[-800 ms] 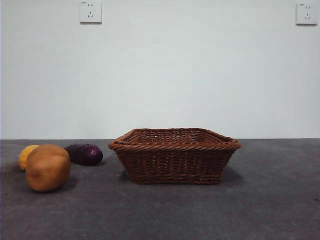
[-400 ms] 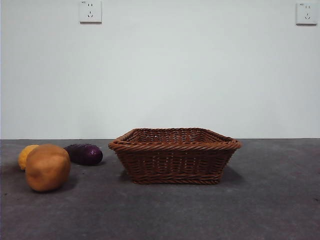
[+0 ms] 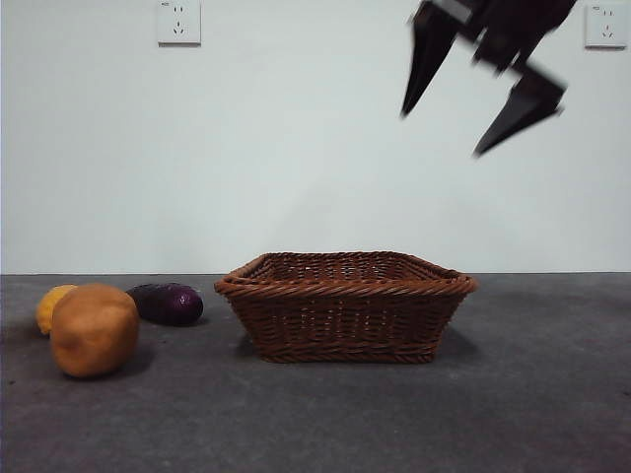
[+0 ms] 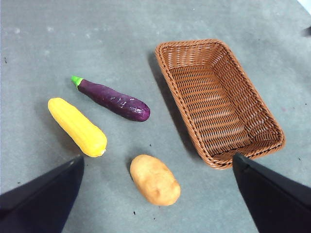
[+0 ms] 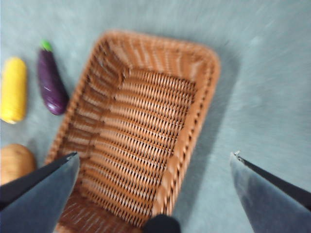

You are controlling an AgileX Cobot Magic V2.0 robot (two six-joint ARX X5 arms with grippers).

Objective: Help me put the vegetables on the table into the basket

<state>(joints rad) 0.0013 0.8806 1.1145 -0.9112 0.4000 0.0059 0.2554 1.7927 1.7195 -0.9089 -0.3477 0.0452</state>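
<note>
- A shallow woven wicker basket (image 3: pixel 345 305) with a braided rim is seen empty mid-table.
- A rounded potato (image 3: pixel 94 330), a yellow corn cob (image 4: pixel 77 126) and a glossy purple eggplant (image 4: pixel 112 99) are laid beside it on the mottled grey table (image 3: pixel 532 404).
- The right gripper (image 3: pixel 473 99) is held spread above the basket; the left gripper (image 4: pixel 155 194) is likewise held apart, high over the vegetables.

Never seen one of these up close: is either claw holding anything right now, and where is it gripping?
Nothing is held. The right gripper hangs open high above the basket; the potato, corn and eggplant all lie on the table.
</note>
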